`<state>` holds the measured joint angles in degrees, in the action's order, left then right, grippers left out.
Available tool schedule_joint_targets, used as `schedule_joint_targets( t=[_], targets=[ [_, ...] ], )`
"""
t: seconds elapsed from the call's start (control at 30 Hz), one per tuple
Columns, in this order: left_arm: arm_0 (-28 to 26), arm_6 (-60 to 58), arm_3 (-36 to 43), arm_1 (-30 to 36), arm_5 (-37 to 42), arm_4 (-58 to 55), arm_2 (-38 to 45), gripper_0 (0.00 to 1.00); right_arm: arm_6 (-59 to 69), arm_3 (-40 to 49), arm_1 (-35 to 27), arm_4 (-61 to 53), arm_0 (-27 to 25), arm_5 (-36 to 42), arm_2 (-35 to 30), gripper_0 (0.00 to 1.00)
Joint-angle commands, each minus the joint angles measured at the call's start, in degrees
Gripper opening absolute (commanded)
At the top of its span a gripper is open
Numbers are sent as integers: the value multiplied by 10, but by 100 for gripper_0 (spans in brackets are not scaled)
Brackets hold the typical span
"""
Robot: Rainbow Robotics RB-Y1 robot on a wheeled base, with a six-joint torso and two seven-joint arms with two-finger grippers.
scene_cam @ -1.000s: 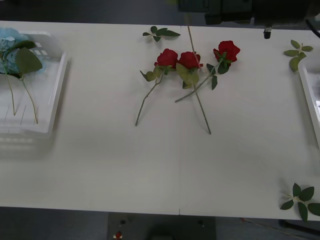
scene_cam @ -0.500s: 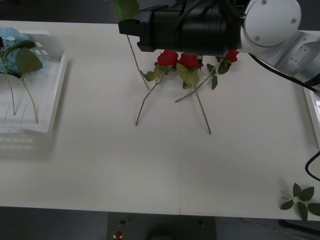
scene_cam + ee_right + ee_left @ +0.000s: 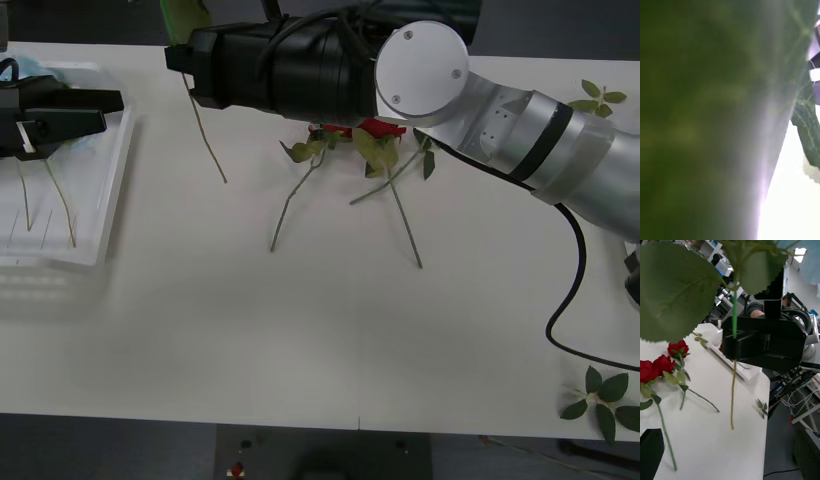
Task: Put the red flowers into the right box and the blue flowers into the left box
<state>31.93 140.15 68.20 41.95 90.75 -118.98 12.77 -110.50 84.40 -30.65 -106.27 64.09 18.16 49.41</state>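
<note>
Carrying the held flower (image 3: pixel 208 135) to the left box (image 3: pixel 112 175) is judged to be the step in hand. The right gripper (image 3: pixel 190 62) is reached across the table (image 3: pixel 300 330) toward 10 o'clock and is pinched on the flower's thin stem, which hangs free below it with its tip near the tabletop. A large green leaf is seen above the gripper. The flower's head is cut off in the front view; a pale-blue patch at the edge of the left wrist view suggests a blue one, though this cannot be confirmed. The left box lies at 9 o'clock with the blue flowers (image 3: pixel 62 210) already laid in it, stems pointing toward 6 o'clock. The left gripper (image 3: pixel 112 110) is held over that box's far half with its fingers spread and nothing between them. The red flowers (image 3: pixel 378 127) are left lying near 12 o'clock, partly hidden under the right arm. For the step to be done well, the stem tip should be lifted clear of the box's wall before the crossing, and the left gripper should be given room or a collision is risked. The flower is best lowered alongside the stems already there and released only once it is inside the rim.
</note>
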Motion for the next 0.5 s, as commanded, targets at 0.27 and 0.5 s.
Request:
schedule_joint_targets(
  t=[0.27, 0.5],
  targets=[
    [16, 103, 12, -21, -44, -35, -71, 100, -8, -20, 23, 3, 34, -1, -12, 0],
    [17, 148, 16, -22, -115, -62, -139, 100, -8, -20, 23, 3, 34, -1, -12, 0]
  ],
)
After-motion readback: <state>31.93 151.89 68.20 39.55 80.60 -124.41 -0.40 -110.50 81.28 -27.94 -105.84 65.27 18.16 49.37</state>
